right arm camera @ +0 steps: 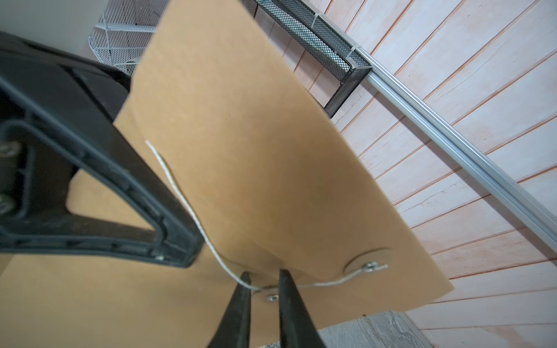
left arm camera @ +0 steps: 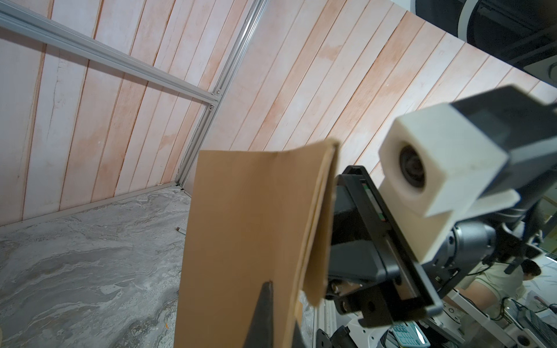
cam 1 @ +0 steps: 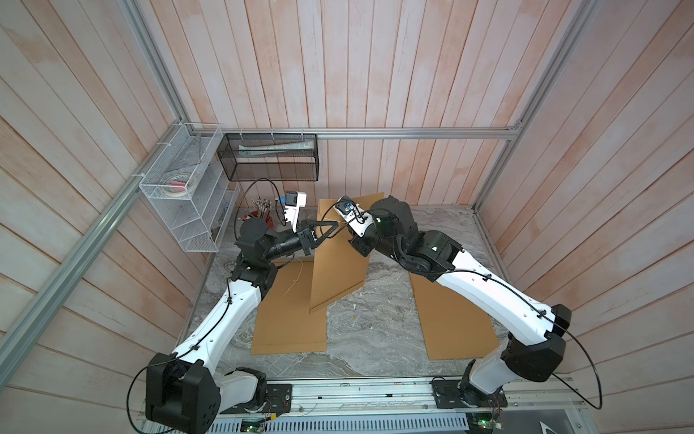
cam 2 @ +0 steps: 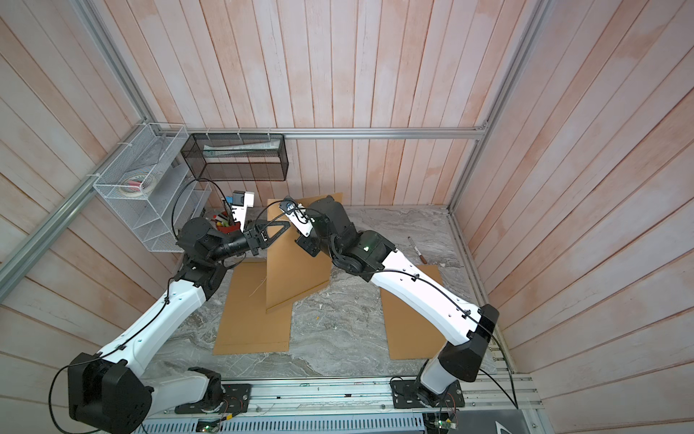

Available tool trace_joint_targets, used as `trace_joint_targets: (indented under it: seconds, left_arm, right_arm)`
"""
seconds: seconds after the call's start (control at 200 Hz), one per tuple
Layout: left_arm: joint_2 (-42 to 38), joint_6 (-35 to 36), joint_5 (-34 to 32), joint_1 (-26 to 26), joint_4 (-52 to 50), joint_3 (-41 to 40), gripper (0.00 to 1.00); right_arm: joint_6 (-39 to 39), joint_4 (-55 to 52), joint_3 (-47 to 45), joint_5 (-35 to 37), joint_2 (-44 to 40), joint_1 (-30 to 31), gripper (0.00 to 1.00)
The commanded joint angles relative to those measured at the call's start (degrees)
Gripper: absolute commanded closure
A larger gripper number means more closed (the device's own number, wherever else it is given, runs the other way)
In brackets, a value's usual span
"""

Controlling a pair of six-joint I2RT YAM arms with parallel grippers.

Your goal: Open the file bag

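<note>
File bag (cam 1: 338,270) stands upright at centre frame, clamped near its top by the closed left gripper (cam 1: 338,225), apparently so the right gripper (right arm camera: 262,275), jaws barely apart, can straddle its closure string (right arm camera: 177,189).

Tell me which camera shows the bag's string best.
Right wrist: the string runs close and sharp across the bag to its button. Top views barely show it; left wrist shows only the bag's plain side.

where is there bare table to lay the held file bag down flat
Bare table runs between the left flat file bag and the right flat file bag, down to the front rail. The far right corner by the marker is free too. Crowded: the far left corner, with the pen holder.
</note>
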Motion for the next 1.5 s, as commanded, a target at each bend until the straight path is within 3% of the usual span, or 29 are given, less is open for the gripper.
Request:
trace_joint_targets:
  seconds: [0.0, 0.255, 0.85, 1.491]
  left_arm:
    - [-0.4, 0.2, 3.0, -0.2, 1.7, 2.0, 1.0]
    - [-0.5, 0.4, 1.9, -0.2, 1.7, 1.8, 1.0]
    - [-2.9, 0.9, -7.9, 0.0, 5.3, -1.5, 1.0]
    - [-4.0, -4.9, -13.0, 0.1, 16.0, -6.4, 1.0]
  right_arm:
    - [-0.6, 1.8, 2.0, 1.0, 1.0, 0.5, 0.85]
    - [-0.3, 2.0, 1.9, 0.5, 0.5, 1.0, 1.0]
    - [5.5, 9.5, -5.4, -7.1, -6.0, 1.2, 1.0]
    - [11.7, 15.0, -12.6, -14.3, -8.8, 1.2, 1.0]
